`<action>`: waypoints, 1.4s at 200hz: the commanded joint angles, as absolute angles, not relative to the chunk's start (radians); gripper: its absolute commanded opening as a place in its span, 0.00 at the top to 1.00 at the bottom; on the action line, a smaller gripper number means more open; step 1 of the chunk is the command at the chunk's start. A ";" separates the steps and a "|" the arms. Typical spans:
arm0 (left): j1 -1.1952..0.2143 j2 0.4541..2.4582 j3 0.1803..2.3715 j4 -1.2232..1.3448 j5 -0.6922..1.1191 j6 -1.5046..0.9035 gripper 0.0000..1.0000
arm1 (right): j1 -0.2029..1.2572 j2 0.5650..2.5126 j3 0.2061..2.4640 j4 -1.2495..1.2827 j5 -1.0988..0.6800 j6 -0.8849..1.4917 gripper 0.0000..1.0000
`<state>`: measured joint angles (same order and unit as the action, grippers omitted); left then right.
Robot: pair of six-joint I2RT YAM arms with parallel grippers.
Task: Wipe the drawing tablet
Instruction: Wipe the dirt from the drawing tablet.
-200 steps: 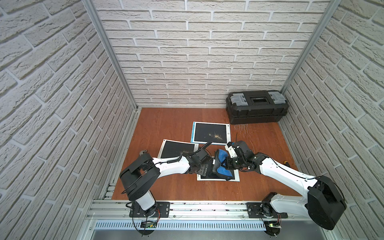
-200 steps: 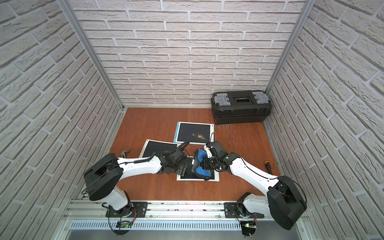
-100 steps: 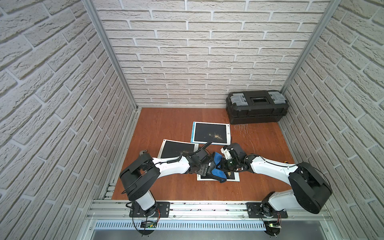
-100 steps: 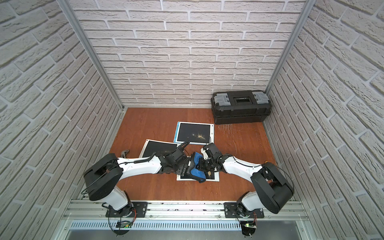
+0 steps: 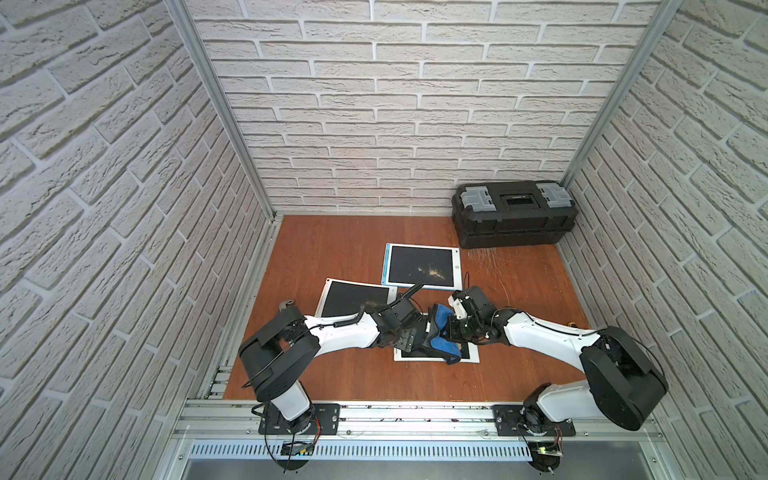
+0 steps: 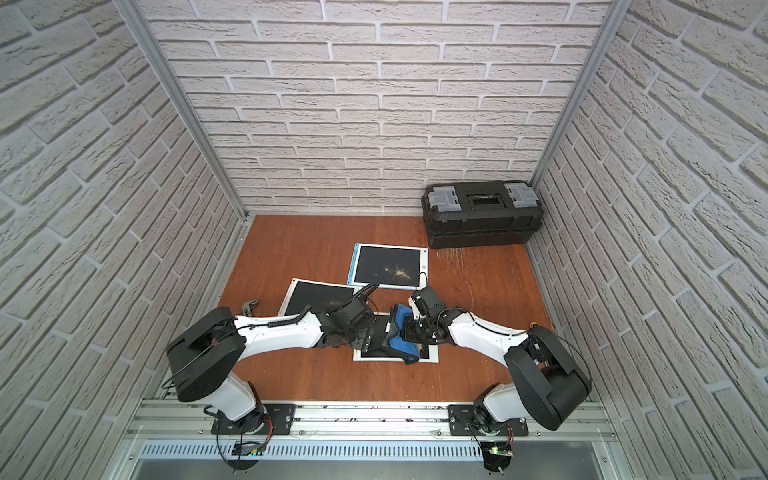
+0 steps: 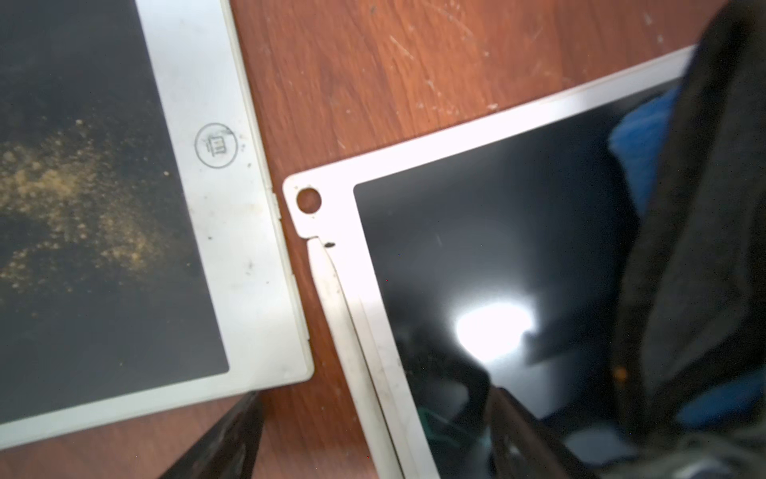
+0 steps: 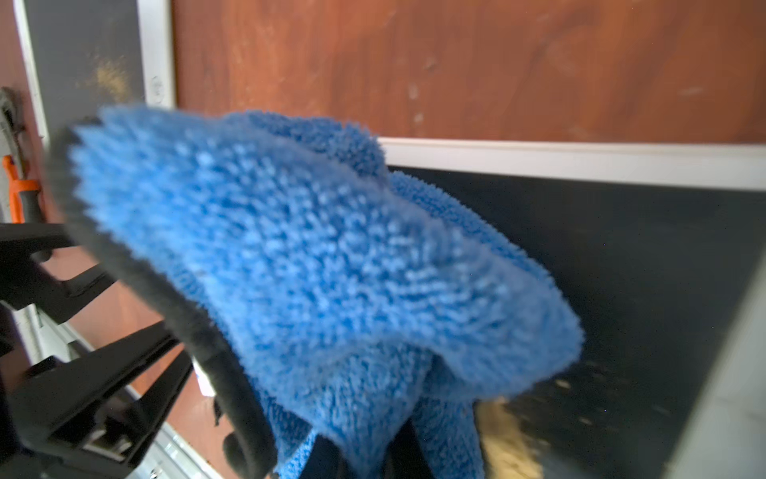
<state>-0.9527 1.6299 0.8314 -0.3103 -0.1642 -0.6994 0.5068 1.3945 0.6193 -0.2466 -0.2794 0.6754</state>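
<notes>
Right wrist view: drawing tablet (image 8: 621, 269), thin, stiff, probably slick, lies flat, well apart from the toolbox (image 5: 515, 216); best steadied by its white frame. On it the right hand (image 5: 455, 332) clenches the soft blue cloth (image 8: 331, 269); the left hand (image 7: 367, 431) gapes astride its edge.

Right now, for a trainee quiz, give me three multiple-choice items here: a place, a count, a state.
1. Where does the black toolbox stand? A) far right corner of the table B) near left corner C) on a tablet
2. How many drawing tablets lie there? A) one B) two C) three
3. The right gripper is: A) open, empty B) shut on the blue cloth C) shut on a pen
Key: 1 A, it sits far back on the right; 2 C, far tablet, left tablet and near tablet show; 3 B, the cloth bunches at its jaws.
</notes>
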 commanded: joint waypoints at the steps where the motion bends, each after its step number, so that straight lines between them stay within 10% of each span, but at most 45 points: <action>1: -0.932 1.715 0.750 -0.380 -0.086 -0.713 0.15 | 0.462 1.369 0.575 -0.328 -0.230 0.625 0.97; 280: -0.886 1.685 0.718 -0.370 -0.070 -0.687 0.15 | 0.108 0.964 0.671 -0.751 0.177 0.644 0.97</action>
<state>-0.9146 1.6104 0.7914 -0.2531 -0.1265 -0.6796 0.1009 1.0298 0.6678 -0.7795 0.1898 0.6659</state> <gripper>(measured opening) 0.849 0.091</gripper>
